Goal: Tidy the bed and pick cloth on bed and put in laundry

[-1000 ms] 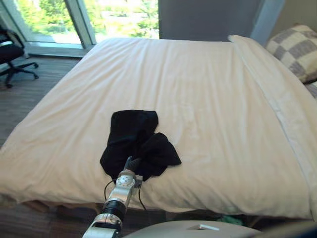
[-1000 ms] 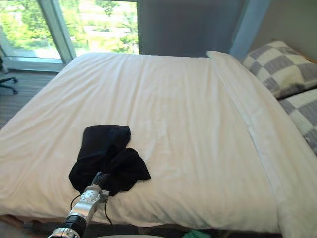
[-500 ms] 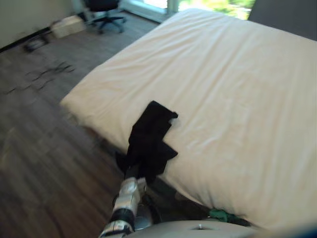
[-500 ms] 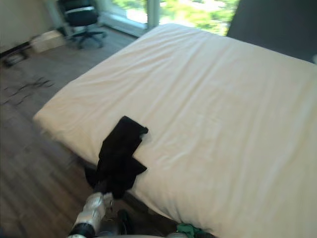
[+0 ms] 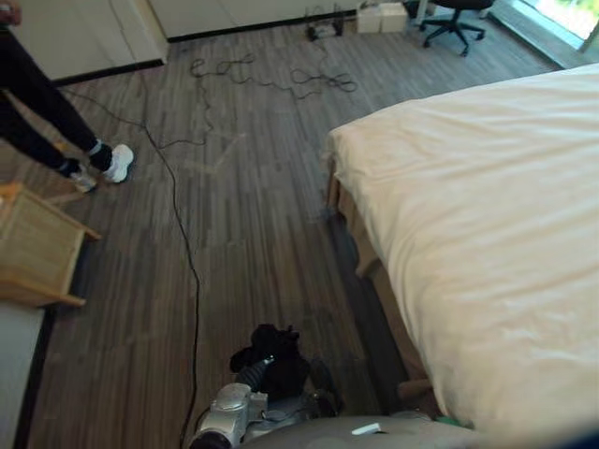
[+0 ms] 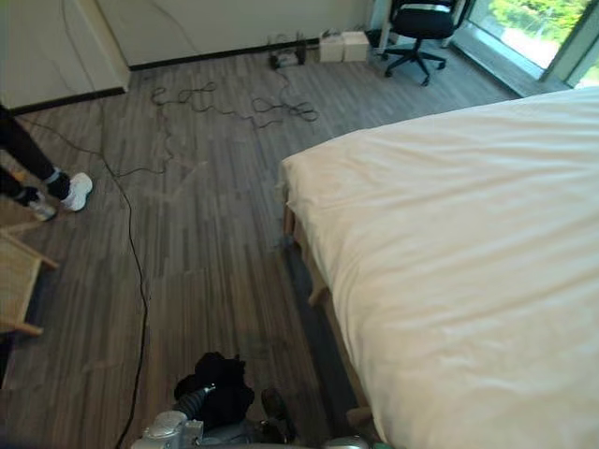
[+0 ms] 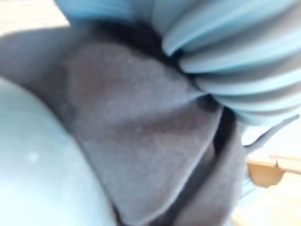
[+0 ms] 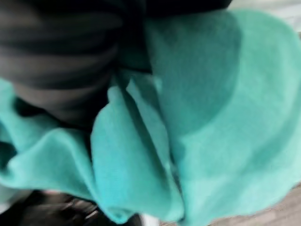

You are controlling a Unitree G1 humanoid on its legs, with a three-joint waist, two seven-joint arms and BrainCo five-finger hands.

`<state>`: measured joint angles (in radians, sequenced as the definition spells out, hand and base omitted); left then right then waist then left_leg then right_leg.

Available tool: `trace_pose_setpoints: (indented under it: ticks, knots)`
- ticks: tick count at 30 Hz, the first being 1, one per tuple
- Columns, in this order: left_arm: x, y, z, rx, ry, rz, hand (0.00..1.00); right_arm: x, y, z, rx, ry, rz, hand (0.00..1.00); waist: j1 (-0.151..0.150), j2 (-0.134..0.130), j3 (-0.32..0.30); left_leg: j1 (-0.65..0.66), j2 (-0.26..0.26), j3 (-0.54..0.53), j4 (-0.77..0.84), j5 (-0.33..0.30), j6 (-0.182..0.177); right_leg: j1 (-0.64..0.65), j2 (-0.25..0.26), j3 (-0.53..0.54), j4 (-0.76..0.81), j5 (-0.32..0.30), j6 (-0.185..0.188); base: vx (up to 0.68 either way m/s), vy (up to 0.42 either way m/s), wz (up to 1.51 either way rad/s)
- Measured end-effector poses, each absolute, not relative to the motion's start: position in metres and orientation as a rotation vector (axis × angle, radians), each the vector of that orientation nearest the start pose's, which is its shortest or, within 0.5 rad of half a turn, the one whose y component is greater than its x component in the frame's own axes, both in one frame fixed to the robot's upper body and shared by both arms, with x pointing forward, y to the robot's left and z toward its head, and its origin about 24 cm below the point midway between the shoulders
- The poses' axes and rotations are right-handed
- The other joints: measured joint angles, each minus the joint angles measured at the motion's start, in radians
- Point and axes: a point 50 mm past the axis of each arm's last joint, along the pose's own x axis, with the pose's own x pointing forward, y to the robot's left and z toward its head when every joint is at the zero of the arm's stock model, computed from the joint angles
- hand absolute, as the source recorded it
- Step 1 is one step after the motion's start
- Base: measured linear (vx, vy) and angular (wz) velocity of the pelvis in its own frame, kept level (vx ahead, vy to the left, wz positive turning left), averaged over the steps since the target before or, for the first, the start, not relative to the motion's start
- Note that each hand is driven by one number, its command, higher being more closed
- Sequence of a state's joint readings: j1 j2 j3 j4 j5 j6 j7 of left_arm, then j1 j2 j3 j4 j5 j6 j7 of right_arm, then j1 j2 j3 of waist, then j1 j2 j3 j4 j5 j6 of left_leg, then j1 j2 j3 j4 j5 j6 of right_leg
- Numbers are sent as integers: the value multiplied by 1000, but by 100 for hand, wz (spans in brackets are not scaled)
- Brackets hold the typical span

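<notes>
Where your left robot hand (image 5: 253,376) hangs low over the striped floor (image 5: 243,224) beside the bed (image 5: 487,215), the black cloth (image 5: 273,354) sits bunched on it. You cannot tell if that robot hand is squeezing it. A teal cloth (image 8: 211,117) is bunched against your right robot hand (image 8: 56,56), so you cannot tell there either.

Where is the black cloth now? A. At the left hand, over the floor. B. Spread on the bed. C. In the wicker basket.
A: the crumpled black cloth bunches at the left hand above the striped floor, off the white bed.
</notes>
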<state>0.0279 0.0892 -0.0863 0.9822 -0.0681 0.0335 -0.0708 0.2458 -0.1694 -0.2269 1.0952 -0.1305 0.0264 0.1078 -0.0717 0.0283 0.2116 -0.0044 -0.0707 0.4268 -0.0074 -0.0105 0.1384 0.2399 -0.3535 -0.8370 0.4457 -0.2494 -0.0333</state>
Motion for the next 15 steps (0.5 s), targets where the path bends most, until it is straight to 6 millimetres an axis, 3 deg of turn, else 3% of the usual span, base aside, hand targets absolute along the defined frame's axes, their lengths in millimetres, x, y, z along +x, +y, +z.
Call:
trace_pose_setpoints:
  ticks: [1, 2, 7, 14, 15]
  knots:
    - [127, 166, -153, 26, 1051, -81, 100, 9, -238, -166, -58, 1355, -186, 100, -3, 5, -2, 4, 4, -30, -12, 9, -5, -18, 27, 78, 10, -16, 23, 34, 49, 176]
    - [129, 168, -153, 38, 1053, -122, 100, 11, -231, -167, -43, 1339, -168, 100, 3, 6, -7, 7, 10, -98, -33, 26, -30, -61, 125, 277, -22, -52, 85, 41, -12, 137]
    - [122, 178, -154, 41, 1060, -146, 100, 23, -214, -169, 43, 1280, -145, 100, 14, -30, -16, 56, -18, -197, -86, 61, -65, -112, 255, 551, -107, -58, 90, 55, -65, 89]
    - [117, 178, -155, -18, 1070, -163, 100, 28, -216, -168, 146, 1242, -175, 100, 18, -21, -27, 92, -41, -209, -94, 59, -63, -108, 260, 580, -205, -15, 67, 62, -82, 5]
    - [107, 176, -157, -171, 1071, -121, 100, 18, -211, -170, 169, 1281, -177, 100, 25, -30, -59, 126, -25, -223, -98, 73, -65, -51, 289, 574, -269, -2, 49, 0, 0, 0]
